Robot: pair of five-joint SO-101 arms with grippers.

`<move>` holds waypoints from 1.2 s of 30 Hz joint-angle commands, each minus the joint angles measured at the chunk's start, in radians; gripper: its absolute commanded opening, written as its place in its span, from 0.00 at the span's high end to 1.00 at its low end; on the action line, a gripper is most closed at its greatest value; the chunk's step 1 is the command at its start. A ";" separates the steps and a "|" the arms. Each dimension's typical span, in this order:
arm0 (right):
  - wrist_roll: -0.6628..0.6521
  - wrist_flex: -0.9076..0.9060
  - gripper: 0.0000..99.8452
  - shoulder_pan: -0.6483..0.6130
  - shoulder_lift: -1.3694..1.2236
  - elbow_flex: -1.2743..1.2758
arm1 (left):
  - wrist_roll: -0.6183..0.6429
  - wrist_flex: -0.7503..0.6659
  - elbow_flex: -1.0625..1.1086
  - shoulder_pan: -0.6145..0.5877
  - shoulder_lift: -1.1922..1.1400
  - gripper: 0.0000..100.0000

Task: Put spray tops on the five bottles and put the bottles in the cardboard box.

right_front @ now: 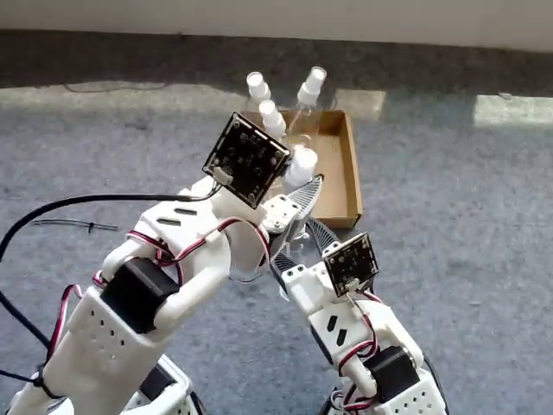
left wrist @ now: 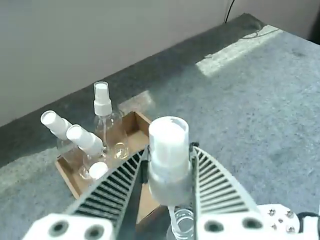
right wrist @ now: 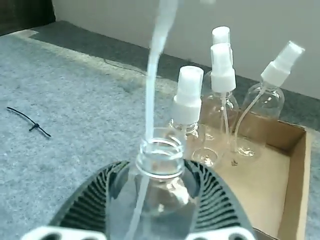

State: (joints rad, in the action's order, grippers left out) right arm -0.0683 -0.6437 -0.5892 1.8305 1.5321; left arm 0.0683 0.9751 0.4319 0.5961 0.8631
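Observation:
My left gripper [left wrist: 169,156] is shut on a white spray top [left wrist: 169,150], holding it upright above an open clear bottle [right wrist: 157,185]. The top's thin dip tube [right wrist: 155,75] runs down into the bottle's neck [left wrist: 183,222]. My right gripper [right wrist: 157,172] is shut on that bottle's body, just in front of the cardboard box [right_front: 350,173]. In the high view the left gripper [right_front: 302,186] sits above the right gripper [right_front: 298,246]. Several capped bottles [right wrist: 222,85] stand inside the box [right wrist: 295,165].
A black cable tie [right_front: 86,226] lies on the grey carpet to the left of the arms. A black cable [right_front: 69,207] trails from the left arm. Open carpet lies right of the box.

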 commanded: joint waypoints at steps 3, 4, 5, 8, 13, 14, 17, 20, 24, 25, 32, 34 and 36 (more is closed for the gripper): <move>0.011 0.024 1.00 0.019 0.010 -0.047 | -0.009 0.002 0.053 -0.027 0.022 1.00; 0.011 0.024 1.00 0.018 0.010 -0.047 | -0.009 0.002 0.053 -0.028 0.022 1.00; 0.011 0.024 1.00 0.018 0.010 -0.047 | -0.009 0.002 0.054 -0.028 0.022 1.00; 0.011 0.024 1.00 0.016 0.010 -0.047 | -0.009 0.002 0.053 -0.028 0.022 1.00; 0.008 0.024 1.00 0.018 0.010 -0.047 | -0.009 0.003 0.056 -0.028 0.021 1.00; 0.008 0.024 1.00 0.016 0.010 -0.047 | -0.009 0.006 0.056 -0.028 0.021 1.00; 0.006 0.024 1.00 0.018 0.010 -0.047 | -0.009 0.008 0.056 -0.028 0.022 1.00; 0.006 0.024 1.00 0.019 0.010 -0.047 | -0.009 0.008 0.056 -0.028 0.022 1.00; 0.006 0.025 1.00 0.016 0.010 -0.047 | -0.009 0.008 0.056 -0.028 0.022 1.00; 0.008 0.025 1.00 0.015 0.010 -0.048 | -0.011 0.008 0.058 -0.028 0.022 1.00; 0.008 0.025 1.00 0.015 0.010 -0.048 | -0.011 0.005 0.064 -0.028 0.022 1.00; 0.006 0.025 1.00 0.015 0.010 -0.047 | -0.011 0.008 0.070 -0.028 0.022 0.99; 0.005 0.025 1.00 0.016 0.010 -0.047 | -0.011 0.008 0.073 -0.028 0.022 0.97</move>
State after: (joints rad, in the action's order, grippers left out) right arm -0.0652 -0.6437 -0.5877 1.8305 1.5321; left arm 0.0698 0.9782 0.5102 0.5900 0.8631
